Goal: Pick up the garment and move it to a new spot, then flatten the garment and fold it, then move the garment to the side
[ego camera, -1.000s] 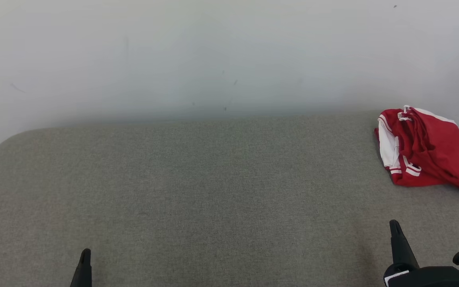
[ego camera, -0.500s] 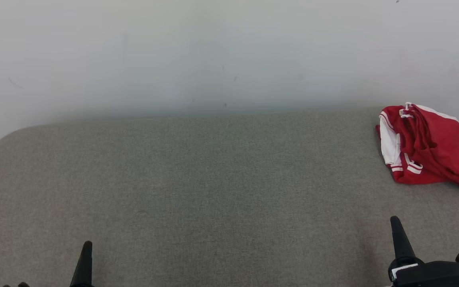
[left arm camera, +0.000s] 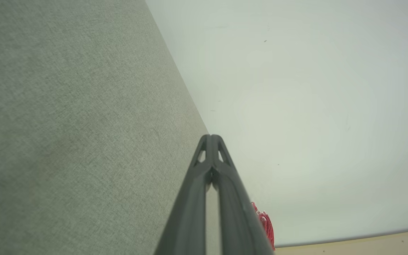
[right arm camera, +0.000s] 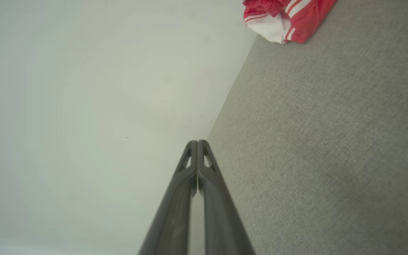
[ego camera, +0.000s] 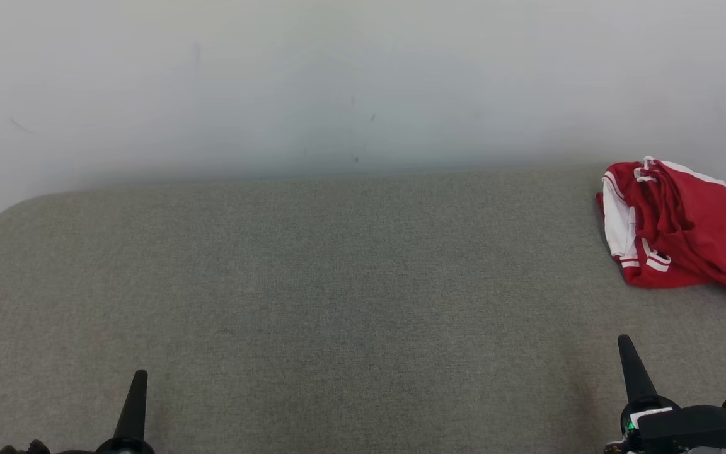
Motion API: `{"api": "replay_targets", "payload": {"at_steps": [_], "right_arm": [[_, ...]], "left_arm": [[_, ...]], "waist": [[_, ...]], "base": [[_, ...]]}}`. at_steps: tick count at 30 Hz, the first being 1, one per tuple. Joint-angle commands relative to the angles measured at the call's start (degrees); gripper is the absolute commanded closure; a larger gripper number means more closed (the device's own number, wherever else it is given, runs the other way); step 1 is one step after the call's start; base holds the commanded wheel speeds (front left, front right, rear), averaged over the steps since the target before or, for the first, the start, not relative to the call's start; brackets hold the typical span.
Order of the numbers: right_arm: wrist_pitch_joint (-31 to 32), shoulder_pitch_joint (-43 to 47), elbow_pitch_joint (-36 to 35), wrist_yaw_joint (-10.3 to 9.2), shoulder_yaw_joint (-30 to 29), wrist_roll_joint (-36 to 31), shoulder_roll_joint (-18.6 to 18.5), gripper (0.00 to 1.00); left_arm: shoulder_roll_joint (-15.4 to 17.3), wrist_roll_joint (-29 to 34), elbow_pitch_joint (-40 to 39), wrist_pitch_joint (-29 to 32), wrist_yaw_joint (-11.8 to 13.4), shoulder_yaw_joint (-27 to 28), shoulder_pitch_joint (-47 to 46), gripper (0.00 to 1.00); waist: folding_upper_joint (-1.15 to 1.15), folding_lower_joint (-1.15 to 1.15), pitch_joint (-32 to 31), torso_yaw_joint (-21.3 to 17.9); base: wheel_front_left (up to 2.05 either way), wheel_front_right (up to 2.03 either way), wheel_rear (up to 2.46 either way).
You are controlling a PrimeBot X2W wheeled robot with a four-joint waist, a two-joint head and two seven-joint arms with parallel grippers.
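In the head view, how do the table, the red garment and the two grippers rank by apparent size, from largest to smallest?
1. the table
2. the red garment
3. the right gripper and the left gripper: their fingers look alike, so I do not rank them; the picture's edge cuts off both.

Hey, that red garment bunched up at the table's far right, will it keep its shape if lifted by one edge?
Probably not: the garment lies in soft folds, so it should droop and unfurl. It looks thin, so likely light. On the fabric table, a push would probably bunch it.
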Motion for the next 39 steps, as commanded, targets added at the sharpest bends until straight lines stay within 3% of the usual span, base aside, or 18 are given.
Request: {"api": "replay_targets", "payload": {"at_steps": [1, 39], "right_arm": [[0.4, -1.2, -0.3, -0.09, -0.3, 1.6, 0.1, 1.00], [4.2, -3.3, 1.0, -0.12, -1.7, 19.1, 0.5, 1.00]], "left_arm": [[0.1, -1.5, -0.2, 0.4, -0.2, 0.3, -1.3, 1.00], [-0.6, -17.4, 0.3, 4.8, -0.2, 0.8, -4.1, 1.00]], "waist": [[0.00, 0.01, 0.1, 0.0], [0.00, 0.01, 2.1, 0.0]], "base": [[0.00, 0.00, 0.00], [0.00, 0.00, 0.00]]}}
